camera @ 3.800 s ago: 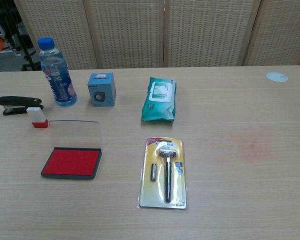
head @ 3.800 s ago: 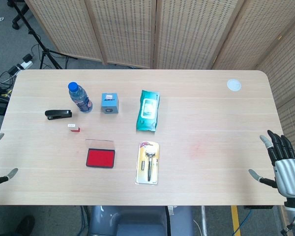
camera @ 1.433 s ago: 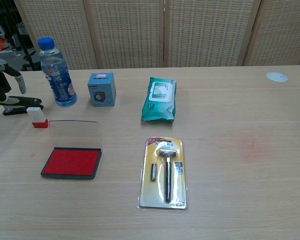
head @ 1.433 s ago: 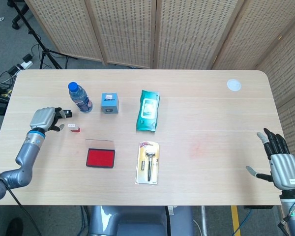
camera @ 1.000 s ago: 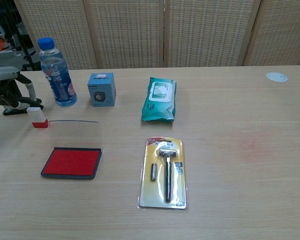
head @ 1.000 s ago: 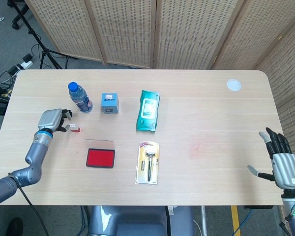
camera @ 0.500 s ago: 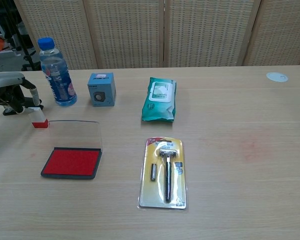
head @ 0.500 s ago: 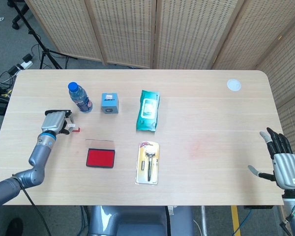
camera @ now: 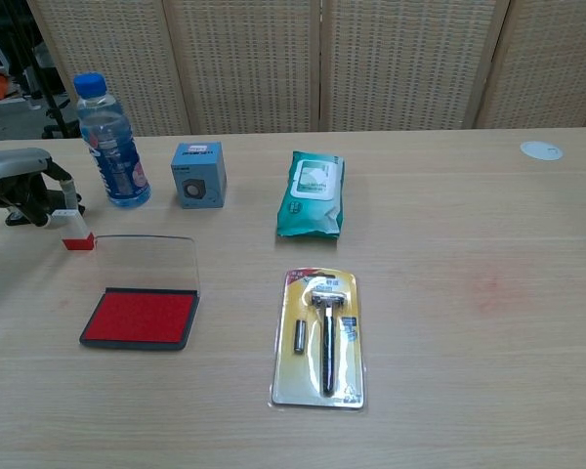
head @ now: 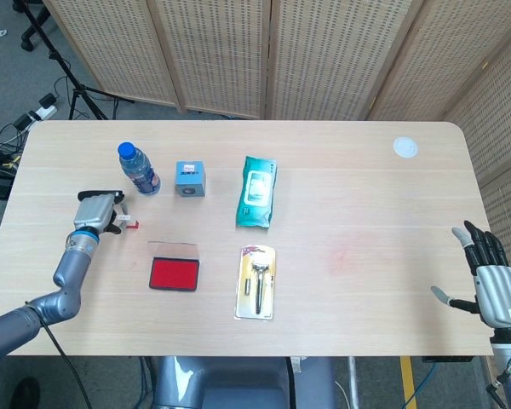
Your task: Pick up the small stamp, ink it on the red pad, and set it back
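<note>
The small stamp (head: 129, 224), white on top with a red base (camera: 77, 240), stands on the table left of the bottle. My left hand (head: 94, 211) hangs over it from the left, fingers (camera: 64, 193) curled down onto its white top. They pinch it. The red ink pad (head: 174, 273) lies open in front of the stamp, and its clear lid (camera: 146, 262) stands up behind the red surface (camera: 140, 318). My right hand (head: 492, 290) floats past the table's near right corner, fingers spread and holding nothing.
A black stapler (camera: 10, 210) lies under my left hand. A water bottle (head: 139, 169), a blue box (head: 190, 179) and a green wipes pack (head: 257, 191) stand in a row further back. A razor blister pack (head: 256, 282) lies right of the pad. A white disc (head: 404, 147) sits far right.
My left hand came in from the table's left edge to the stamp, and its fingers lowered onto the white top. The stamp has not moved. The right hand stays roughly in place.
</note>
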`<state>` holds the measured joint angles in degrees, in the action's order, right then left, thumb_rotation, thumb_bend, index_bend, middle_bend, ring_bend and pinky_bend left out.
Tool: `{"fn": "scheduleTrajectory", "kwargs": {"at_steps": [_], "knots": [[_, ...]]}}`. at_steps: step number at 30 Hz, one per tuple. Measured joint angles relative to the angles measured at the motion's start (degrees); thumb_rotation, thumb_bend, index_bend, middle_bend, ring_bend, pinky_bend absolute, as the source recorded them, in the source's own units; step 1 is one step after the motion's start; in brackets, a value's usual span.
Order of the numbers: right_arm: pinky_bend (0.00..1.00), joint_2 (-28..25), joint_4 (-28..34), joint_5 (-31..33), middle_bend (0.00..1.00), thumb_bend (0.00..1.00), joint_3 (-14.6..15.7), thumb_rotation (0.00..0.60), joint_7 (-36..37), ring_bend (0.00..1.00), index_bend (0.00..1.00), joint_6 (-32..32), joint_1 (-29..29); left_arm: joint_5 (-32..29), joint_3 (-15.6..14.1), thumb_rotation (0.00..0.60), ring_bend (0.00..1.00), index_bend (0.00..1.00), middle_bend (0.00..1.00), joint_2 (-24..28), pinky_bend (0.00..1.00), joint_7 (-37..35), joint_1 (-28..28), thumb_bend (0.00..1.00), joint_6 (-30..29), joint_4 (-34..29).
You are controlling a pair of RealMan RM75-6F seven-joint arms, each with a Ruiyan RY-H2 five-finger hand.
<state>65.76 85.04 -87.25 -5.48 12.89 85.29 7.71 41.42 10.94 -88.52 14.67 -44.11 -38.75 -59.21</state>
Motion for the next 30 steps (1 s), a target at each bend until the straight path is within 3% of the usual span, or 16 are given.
{"fn": "scheduleTrajectory", "kwargs": {"at_steps": [22,30], "knots": [[0.00,0.0,-0.3,-0.1,0.00,0.00,0.0,0.600,0.9,0.00,0.00,0.1,0.0,-0.7,0.4,0.600,1.00,0.59,1.00,-1.0,0.92,1.4,-0.4,0.38,-1.5,0.6],[0.00,-0.1,-0.1,-0.4,0.00,0.00,0.1,0.600,1.1,0.00,0.00,0.3,-0.1,0.6,0.6,0.600,1.00,0.61,1.00,3.3,0.92,1.6,0.3,0.39,-3.3,-5.8]]}}
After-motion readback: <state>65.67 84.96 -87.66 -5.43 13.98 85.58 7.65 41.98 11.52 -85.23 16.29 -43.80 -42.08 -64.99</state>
